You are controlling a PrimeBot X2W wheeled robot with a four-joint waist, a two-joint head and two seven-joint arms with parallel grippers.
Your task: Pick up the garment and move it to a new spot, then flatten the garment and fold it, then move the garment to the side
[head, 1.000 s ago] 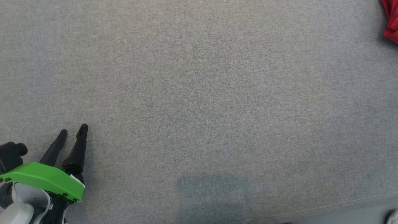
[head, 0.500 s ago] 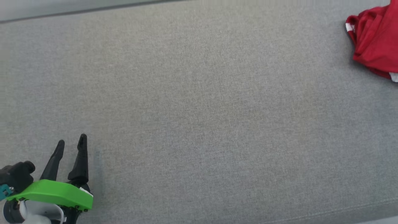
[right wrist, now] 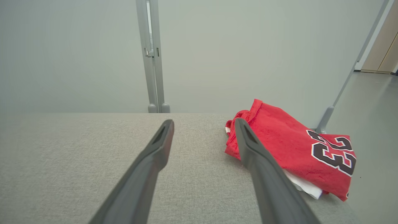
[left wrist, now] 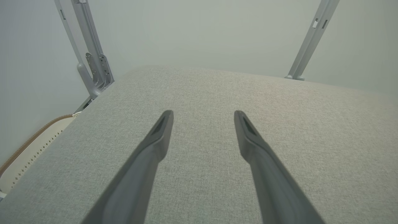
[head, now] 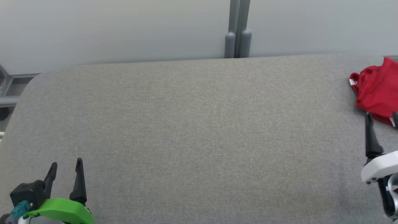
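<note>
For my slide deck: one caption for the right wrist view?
Open right tool above a grey padded table, near a bunched red jersey numbered 23.

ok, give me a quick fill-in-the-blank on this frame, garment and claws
1. The garment is ____ in colour.
2. The number printed on it is ____.
3. The left claw and the right claw both stand ____, holding nothing.
4. The garment lies on the grey surface, nearest the ____ claw.

Missing words: red; 23; open; right
</note>
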